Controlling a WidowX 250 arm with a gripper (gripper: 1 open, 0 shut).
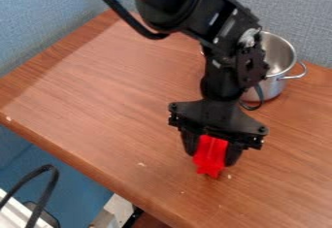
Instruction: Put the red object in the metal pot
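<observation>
The red object (212,155) is a bright red plastic bar hanging upright between the black fingers of my gripper (215,146), which is shut on it. Its lower end hovers just over the wooden table (91,86) near the front edge. The gripper points straight down. The metal pot (269,65) stands at the back right of the table, partly hidden behind my black arm. It is shiny, round, with a loop handle sticking out to the right.
The table's front edge runs diagonally just below the gripper. A black cable arches up in a loop at the lower left. A blue wall stands behind the table at the upper left.
</observation>
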